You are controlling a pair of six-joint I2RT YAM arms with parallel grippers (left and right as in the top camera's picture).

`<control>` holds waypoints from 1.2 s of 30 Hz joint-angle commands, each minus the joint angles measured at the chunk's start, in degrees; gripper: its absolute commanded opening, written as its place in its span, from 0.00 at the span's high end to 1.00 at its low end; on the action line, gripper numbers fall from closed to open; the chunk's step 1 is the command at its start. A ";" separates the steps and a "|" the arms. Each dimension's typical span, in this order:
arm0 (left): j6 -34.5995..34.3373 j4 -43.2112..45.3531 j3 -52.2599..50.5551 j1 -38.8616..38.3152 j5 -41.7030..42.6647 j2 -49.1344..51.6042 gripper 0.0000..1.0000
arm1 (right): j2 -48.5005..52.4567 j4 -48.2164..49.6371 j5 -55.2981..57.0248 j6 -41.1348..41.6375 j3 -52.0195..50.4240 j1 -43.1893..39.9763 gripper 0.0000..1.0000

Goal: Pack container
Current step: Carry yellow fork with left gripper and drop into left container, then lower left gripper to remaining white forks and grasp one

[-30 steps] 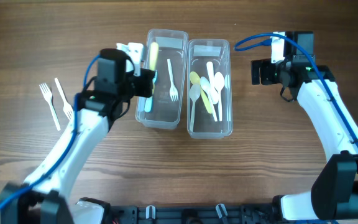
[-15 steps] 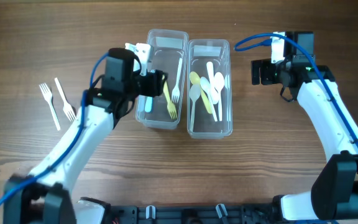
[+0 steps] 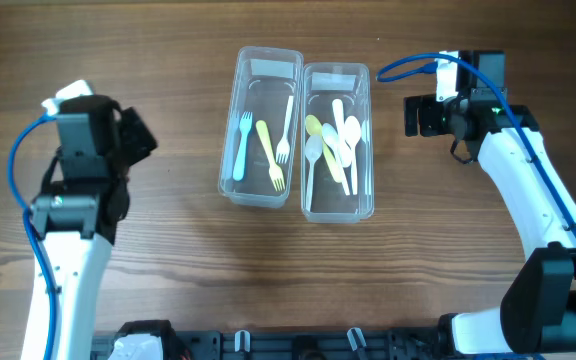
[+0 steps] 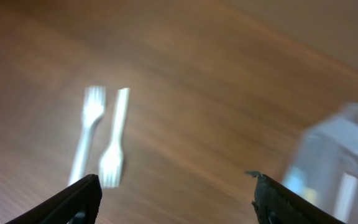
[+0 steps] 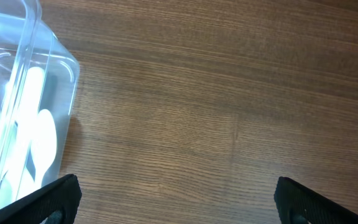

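At the centre of the table (image 3: 168,260) stand two clear tubs side by side. The left container (image 3: 268,80) holds a blue fork (image 3: 240,148), a yellow fork (image 3: 270,155) and a white fork (image 3: 285,125). The right container (image 3: 336,72) holds yellow and white spoons (image 3: 333,140).

Well to the left of the tubs, two loose forks (image 4: 114,143) lie close beside each other on the bare wood. The overhead view hides them under the arm, and the left wrist view shows them only blurred.

The left gripper (image 4: 174,186) hangs above them with its fingers spread wide and nothing between them. The right gripper (image 5: 176,190) is just as wide and empty, parked just beside the right container's outer wall.

The step in hand looks like fetching one of the loose forks. Because they lie so near each other, the fingers should straddle a single handle at mid-length, square to it, so that closing does not drag the neighbour along. The fork belongs with the others in the left container, and it should be let go low inside the walls.

No brand or writing can be read. Each tub has a pale rectangular patch (image 3: 271,68) at its far end, perhaps a label, though it is too small to tell.
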 commanded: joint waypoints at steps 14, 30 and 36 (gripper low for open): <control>-3.41 5.90 0.24 14.62 5.57 26.40 0.18 | -0.26 0.26 0.96 -0.50 0.13 0.04 0.00; -2.97 16.22 0.24 14.80 8.37 35.91 0.37 | -0.26 0.26 0.96 -0.48 0.13 0.04 0.00; 0.07 17.88 0.24 14.93 8.31 39.21 0.40 | -0.26 0.26 0.96 -0.50 0.13 0.04 0.00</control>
